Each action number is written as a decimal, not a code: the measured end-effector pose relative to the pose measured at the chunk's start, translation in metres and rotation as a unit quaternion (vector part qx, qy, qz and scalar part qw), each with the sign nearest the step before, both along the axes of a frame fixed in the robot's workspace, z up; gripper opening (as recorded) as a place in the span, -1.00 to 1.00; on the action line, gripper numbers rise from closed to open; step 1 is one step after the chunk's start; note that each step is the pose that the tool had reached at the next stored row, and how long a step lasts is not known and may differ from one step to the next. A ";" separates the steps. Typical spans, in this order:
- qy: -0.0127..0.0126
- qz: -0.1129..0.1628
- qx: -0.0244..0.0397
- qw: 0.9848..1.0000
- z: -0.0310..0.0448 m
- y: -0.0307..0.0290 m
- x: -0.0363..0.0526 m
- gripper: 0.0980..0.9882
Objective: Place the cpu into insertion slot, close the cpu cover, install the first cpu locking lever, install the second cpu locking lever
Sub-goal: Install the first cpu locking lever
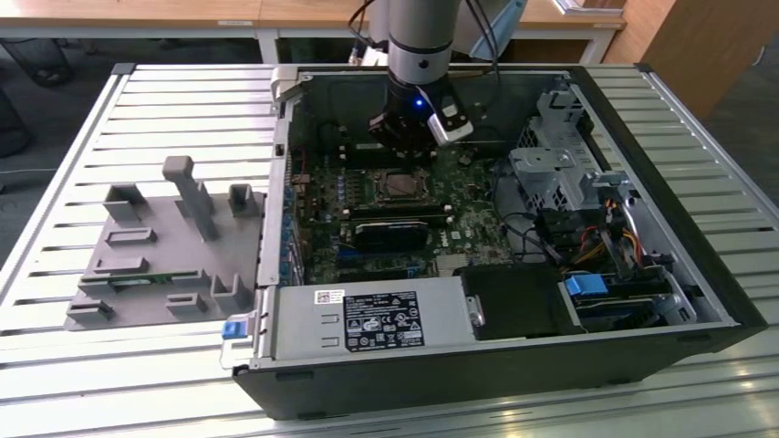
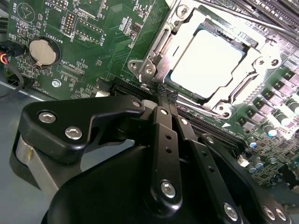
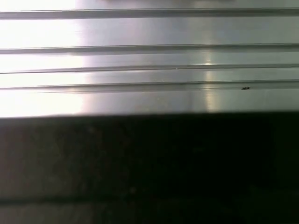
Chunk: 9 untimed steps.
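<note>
In the second wrist view the cpu point(image 2: 205, 63) lies flat in its socket with its grey metal top up. The silvery cpu cover point(image 2: 254, 63) is folded down around it as a frame. A thin locking lever point(image 2: 243, 18) runs along the socket's far side, and another lever's bent end point(image 2: 148, 69) sits at the socket's near corner. My gripper point(image 2: 162, 91) is shut, its fingertips pressed together just beside that corner, with nothing seen between them. In the exterior view the gripper point(image 1: 402, 151) hangs low inside the case, right behind the socket point(image 1: 396, 187).
The open black computer case point(image 1: 681, 274) lies on a slatted metal table point(image 1: 182, 100). A black card sits in front of the socket, drive cages and cables point(image 1: 572, 201) to the exterior view's right, and a grey fixture point(image 1: 159, 255) on the left. A coin battery point(image 2: 42, 51) is on the board.
</note>
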State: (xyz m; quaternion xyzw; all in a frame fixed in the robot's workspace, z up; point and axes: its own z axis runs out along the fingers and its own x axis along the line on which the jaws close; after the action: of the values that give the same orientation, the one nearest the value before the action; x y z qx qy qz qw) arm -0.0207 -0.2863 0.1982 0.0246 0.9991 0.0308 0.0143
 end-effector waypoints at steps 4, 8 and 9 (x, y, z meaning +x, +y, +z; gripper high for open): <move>0.000 0.000 -0.001 1.000 -0.0004 0.0000 0.0000 -0.98; 0.000 0.000 0.000 1.000 0.0007 0.0002 0.0002 -0.98; 0.000 0.000 0.000 1.000 0.0012 0.0002 0.0002 -0.98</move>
State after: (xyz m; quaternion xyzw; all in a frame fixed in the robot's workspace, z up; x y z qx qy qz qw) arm -0.0205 -0.2860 0.1994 0.0245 0.9991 0.0305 0.0147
